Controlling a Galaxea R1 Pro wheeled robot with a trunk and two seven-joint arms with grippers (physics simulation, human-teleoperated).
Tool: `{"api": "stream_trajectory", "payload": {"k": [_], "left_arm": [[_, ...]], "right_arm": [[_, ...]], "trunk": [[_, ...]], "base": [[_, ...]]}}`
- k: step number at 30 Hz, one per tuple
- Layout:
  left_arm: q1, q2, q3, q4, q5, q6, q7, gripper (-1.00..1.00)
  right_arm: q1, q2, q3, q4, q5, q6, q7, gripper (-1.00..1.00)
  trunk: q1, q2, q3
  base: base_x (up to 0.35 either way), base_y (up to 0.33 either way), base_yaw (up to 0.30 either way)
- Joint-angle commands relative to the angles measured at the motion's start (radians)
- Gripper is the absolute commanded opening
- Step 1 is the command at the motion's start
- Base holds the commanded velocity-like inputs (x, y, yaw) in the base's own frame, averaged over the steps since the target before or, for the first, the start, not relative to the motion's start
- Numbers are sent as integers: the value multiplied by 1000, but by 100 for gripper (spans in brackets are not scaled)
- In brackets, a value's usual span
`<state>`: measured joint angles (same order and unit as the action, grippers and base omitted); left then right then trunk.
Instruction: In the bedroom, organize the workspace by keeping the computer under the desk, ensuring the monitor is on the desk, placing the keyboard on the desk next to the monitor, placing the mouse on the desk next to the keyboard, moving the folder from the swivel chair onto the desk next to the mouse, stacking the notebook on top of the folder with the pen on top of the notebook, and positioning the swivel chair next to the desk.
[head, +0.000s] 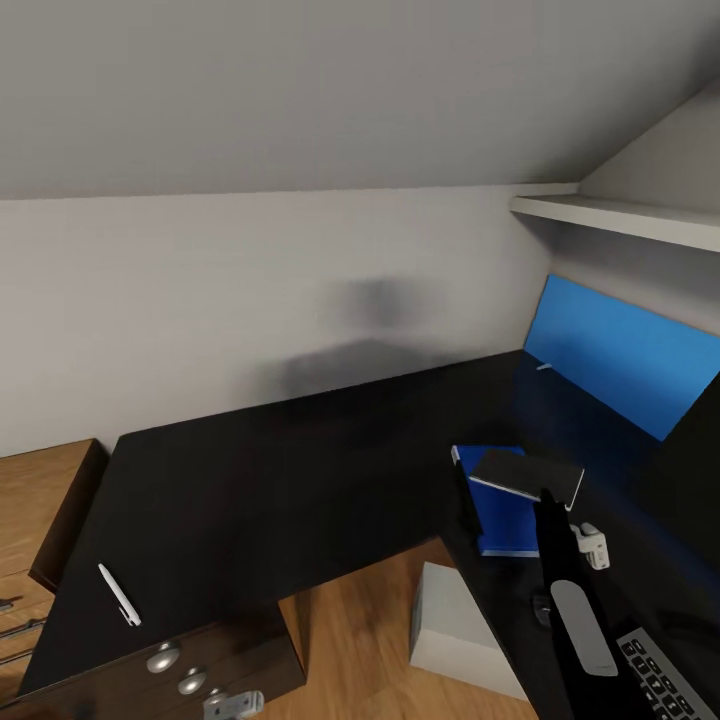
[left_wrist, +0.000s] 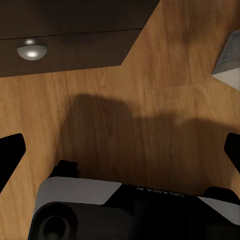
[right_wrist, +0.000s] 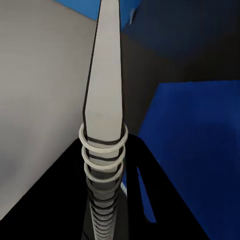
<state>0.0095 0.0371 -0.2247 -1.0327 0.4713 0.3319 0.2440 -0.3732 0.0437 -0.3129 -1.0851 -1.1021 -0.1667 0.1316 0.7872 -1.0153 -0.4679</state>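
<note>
One big black desk (head: 300, 470) runs along the white wall and bends round to the right side, shown from the head view. On its right part lies a blue folder (head: 505, 520), flat on the dark top. The right gripper (head: 545, 497) comes up from below on a long black arm and holds a notebook (head: 527, 475) just above the folder, so the notebook hangs over the folder's top corner. The fingers are pinched on the notebook. In the right wrist view the notebook (right_wrist: 105, 100) is seen edge on, thin and pale, with its ring of white wire loops running down between the dark fingers, and the blue folder (right_wrist: 190, 150) sits behind it. A small dark mouse (head: 592, 545) sits on the desk just this side of the folder. A keyboard (head: 665, 675) shows at the bottom right corner of the desk, near the mouse. A wide blue panel (head: 625, 355) stands further back on the right, under a white shelf (head: 620, 215). A white pen (head: 119, 594) lies far away on the left end of the desk, well apart from the folder. Under the desk a grey box, the computer (head: 450, 625), stands on the wood floor (head: 370, 650). Drawers with round silver knobs (head: 163, 657) sit below the pen. In the left wrist view the left gripper (left_wrist: 120, 150) has its two black fingertips spread wide, holding nothing, over the wood floor, with one silver knob (left_wrist: 31, 48) close by.
</note>
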Motion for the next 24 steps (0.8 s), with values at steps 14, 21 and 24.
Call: {"api": "stream_trajectory", "payload": {"k": [14, 21, 24], "left_arm": [[0, 1, -4, -1, 12, 2, 11, 100], [0, 1, -4, -1, 12, 3, 11, 100], [0, 1, -4, -1, 12, 3, 11, 100]], "right_arm": [[0, 1, -2, 1, -12, 1, 10, 100], [0, 1, -2, -1, -12, 1, 10, 100], [0, 1, -2, -1, -12, 1, 10, 100]], "trunk": [[0, -1, -1], [0, -1, -1], [0, -1, -1]], "base": [[53, 0, 0], [1, 0, 0], [0, 0, 0]]}}
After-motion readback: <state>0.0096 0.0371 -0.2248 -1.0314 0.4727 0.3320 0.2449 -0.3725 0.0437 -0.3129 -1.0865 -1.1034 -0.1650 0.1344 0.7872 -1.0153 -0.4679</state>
